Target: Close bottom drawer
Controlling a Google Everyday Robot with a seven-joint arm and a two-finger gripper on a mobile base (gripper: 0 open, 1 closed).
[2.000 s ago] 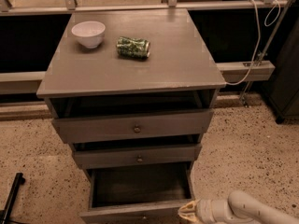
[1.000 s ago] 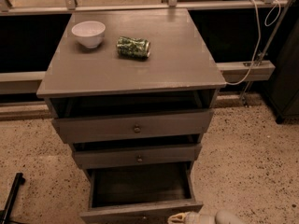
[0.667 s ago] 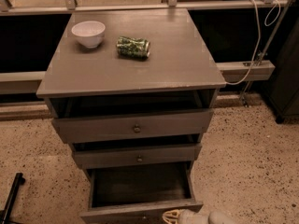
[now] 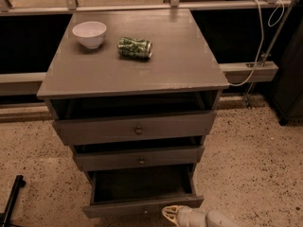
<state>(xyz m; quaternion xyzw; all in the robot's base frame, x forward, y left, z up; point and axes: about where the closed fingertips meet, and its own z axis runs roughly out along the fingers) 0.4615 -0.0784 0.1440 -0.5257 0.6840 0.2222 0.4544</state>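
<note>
Dim, bottom drawer [image 4: 142,186] shadowed inside, gripper [image 4: 171,212] pale at lower edge

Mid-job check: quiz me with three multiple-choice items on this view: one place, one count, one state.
1. Where is the gripper? A) at the rear rail B) low, by the bottom drawer's front C) at the top drawer's knob
2. How many things sit on the cabinet top? A) one B) two C) three
3. The bottom drawer is: A) pulled out B) shut flush C) removed
1B: it sits at the picture's lower edge near that front. 2B: white bowl and green can. 3A: its dark inside shows.
</note>
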